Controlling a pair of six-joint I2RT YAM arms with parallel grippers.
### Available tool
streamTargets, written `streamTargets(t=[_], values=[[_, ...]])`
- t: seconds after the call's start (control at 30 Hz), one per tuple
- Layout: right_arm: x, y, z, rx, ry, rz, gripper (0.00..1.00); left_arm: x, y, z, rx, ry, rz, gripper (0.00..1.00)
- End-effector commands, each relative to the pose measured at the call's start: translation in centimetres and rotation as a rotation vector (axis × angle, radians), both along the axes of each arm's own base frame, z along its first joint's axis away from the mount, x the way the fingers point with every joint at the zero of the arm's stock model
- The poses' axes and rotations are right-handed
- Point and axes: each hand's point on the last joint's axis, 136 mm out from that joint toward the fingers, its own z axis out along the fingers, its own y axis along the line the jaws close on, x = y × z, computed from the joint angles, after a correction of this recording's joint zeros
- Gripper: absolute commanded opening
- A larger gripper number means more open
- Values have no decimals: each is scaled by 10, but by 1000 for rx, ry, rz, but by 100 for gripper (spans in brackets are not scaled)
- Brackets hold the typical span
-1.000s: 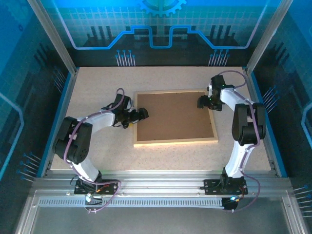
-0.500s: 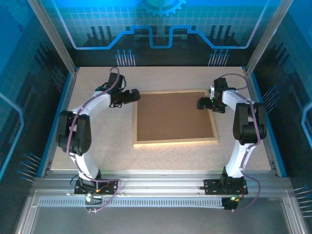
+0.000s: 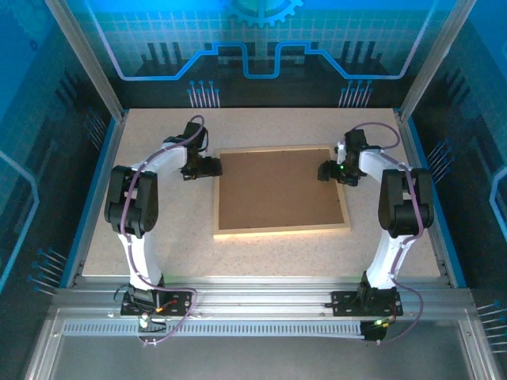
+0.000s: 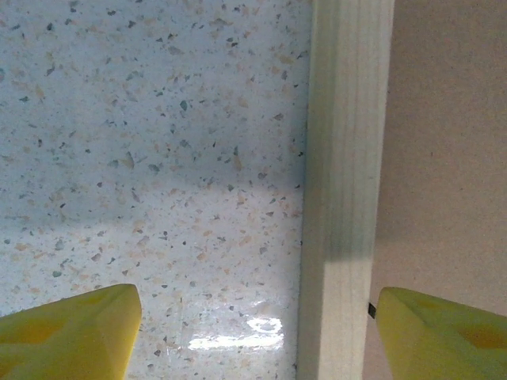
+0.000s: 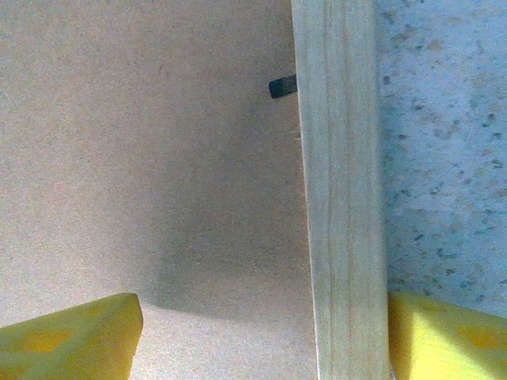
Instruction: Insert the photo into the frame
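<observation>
Frame lies flat at table centre, brown backing board facing up. Left gripper at frame's 10 o'clock: jaws apart, astride left rail, gripping nothing. Right gripper at 2 o'clock: jaws apart astride right rail, outer finger just beside the wood.

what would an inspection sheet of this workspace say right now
surface: speckled tabletop, bare around the frame
job's things: frame lies flat, brown backing board filling it
clutter: nothing seen
claws: left claw open astride the frame's left rail; right claw open astride the right rail
cables: purple cables run along both arms, off the frame
surroundings: blue-lit panels and metal posts enclose the table
</observation>
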Motion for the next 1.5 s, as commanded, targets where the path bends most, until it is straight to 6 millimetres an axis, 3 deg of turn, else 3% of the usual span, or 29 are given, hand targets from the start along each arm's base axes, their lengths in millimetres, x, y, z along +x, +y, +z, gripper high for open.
streamTargets(t=[0.0, 0.67, 0.9, 1.3, 1.47], values=[[-1, 19, 16, 54, -28, 34, 79, -3, 7, -2, 23, 27, -18, 79], [-1, 17, 7, 43, 0, 27, 78, -21, 12, -17, 36, 74, 3, 79], [-2, 19, 4, 49, 6, 29, 77, -19, 5, -21, 0, 78, 3, 79], [-2, 20, 3, 53, 10, 30, 77, -28, -12, -52, 0, 154, -20, 79], [-2, 23, 2, 59, 11, 37, 77, -26, -16, -54, 15, 170, -38, 79]])
